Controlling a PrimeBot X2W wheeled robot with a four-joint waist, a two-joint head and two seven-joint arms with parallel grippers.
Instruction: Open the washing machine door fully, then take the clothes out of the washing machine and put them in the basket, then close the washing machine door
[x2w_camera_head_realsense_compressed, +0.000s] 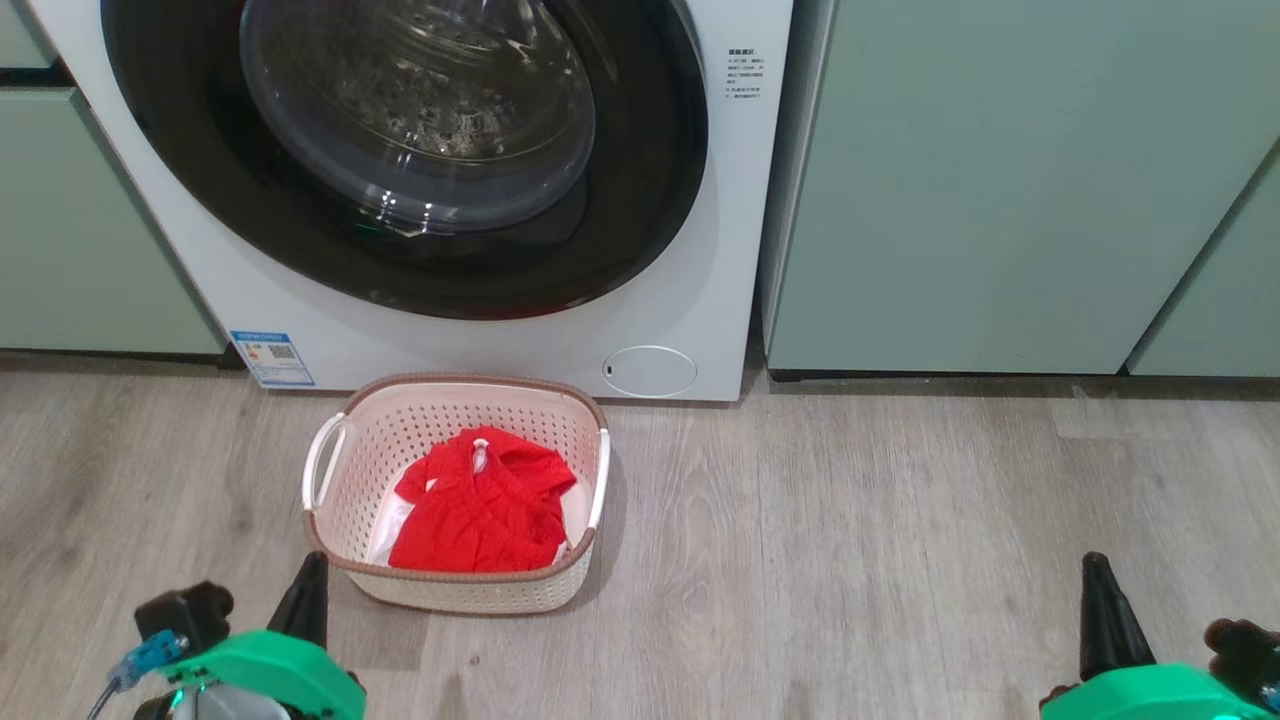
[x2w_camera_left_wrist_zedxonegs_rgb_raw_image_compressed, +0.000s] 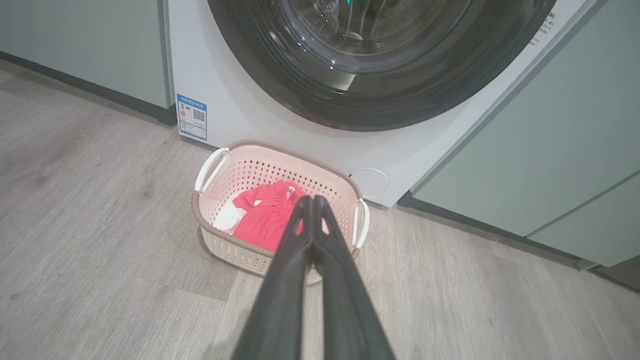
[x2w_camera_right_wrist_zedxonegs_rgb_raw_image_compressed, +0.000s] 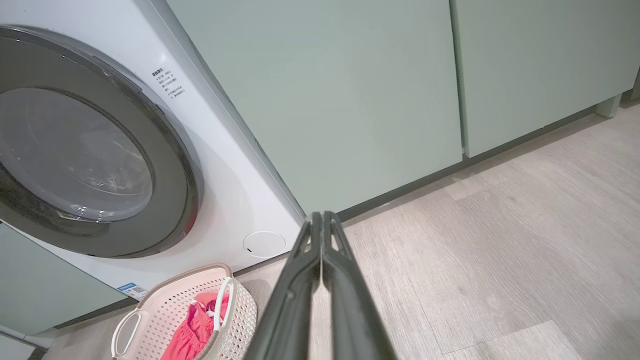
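Note:
The washing machine (x2w_camera_head_realsense_compressed: 700, 300) stands white between pale green cabinets, and its door (x2w_camera_head_realsense_compressed: 640, 200) with the glossy black rim and clear bowl window lies flush against the front. On the floor before it sits the basket (x2w_camera_head_realsense_compressed: 455, 400), cream with a brown rim, holding the red clothes (x2w_camera_head_realsense_compressed: 485, 505) with some white parts. My left gripper (x2w_camera_head_realsense_compressed: 310, 575) is at the lower left, just left of the basket's near corner, shut and empty. In the left wrist view the left gripper (x2w_camera_left_wrist_zedxonegs_rgb_raw_image_compressed: 312, 200) has its tips pressed together over the basket (x2w_camera_left_wrist_zedxonegs_rgb_raw_image_compressed: 280, 165). My right gripper (x2w_camera_head_realsense_compressed: 1097, 572) is shut and empty at the lower right, far from the basket, also (x2w_camera_right_wrist_zedxonegs_rgb_raw_image_compressed: 322, 216).
Pale green cabinet fronts (x2w_camera_head_realsense_compressed: 1000, 180) flank the machine on both sides. A round white service cap (x2w_camera_head_realsense_compressed: 650, 371) sits low on the machine front, and a blue sticker (x2w_camera_head_realsense_compressed: 272, 358) at its lower left corner. Grey wood-look floor (x2w_camera_head_realsense_compressed: 850, 520) stretches to the right of the basket.

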